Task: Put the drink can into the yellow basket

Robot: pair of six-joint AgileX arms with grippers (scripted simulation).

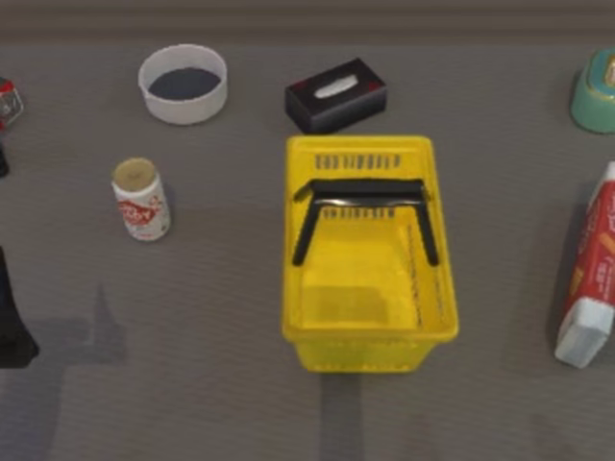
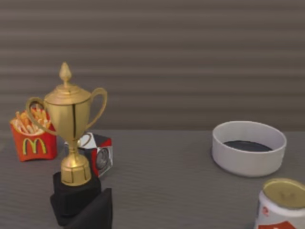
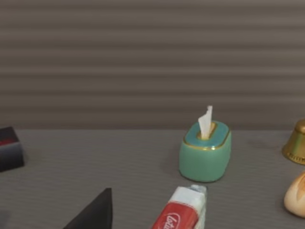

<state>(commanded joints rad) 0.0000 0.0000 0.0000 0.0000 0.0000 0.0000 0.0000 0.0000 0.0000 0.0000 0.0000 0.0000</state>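
Note:
The drink can [image 1: 140, 200], white with red lettering and a dull top, stands upright on the table's left side, well left of the yellow basket [image 1: 306, 288]. The basket sits in the middle with its black handles folded across the top and nothing inside. The can also shows in the left wrist view as the drink can [image 2: 281, 207]. My left gripper [image 1: 13, 322] is parked at the left edge, nearer the front than the can and apart from it. One dark fingertip [image 2: 93, 212] shows, off to the side, holding nothing. My right gripper is outside the top view; its fingertip [image 3: 95, 212] holds nothing.
A white bowl [image 1: 183, 83] and a black tissue box [image 1: 336, 94] stand behind the can and basket. A green tissue holder [image 1: 596, 91] and a red-and-white carton [image 1: 591, 279] are at the right. A gold trophy [image 2: 71, 138], a fries box [image 2: 31, 136] and a cube [image 2: 97, 155] crowd the far left.

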